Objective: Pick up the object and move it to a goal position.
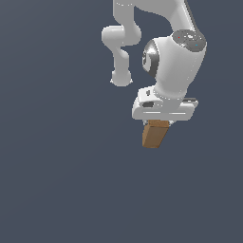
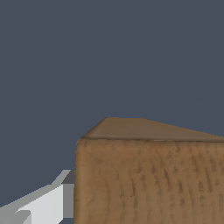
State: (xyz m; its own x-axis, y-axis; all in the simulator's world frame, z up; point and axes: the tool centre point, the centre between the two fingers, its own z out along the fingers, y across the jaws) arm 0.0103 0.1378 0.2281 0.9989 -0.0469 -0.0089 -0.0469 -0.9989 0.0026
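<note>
The block (image 1: 154, 135) is a warm brown, wood-coloured, with a fine darker grain speckling its broad face in the wrist view (image 2: 148, 181) and a smoother, darker brown face beyond. The tool (image 1: 158, 121) is white with grey shading. The arm (image 1: 175, 57) is glossy white, with a dark grey joint disc. The backdrop is uniform slate blue-grey.

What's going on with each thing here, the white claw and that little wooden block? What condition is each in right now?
Gripper: pointing down, shut on the block; one finger shows pressed beside it in the wrist view.
Wooden block: held at its upper end, hanging below the gripper, slightly tilted, nothing visibly touching it underneath.
Robot arm: bent over above the block, carrying it.
</note>
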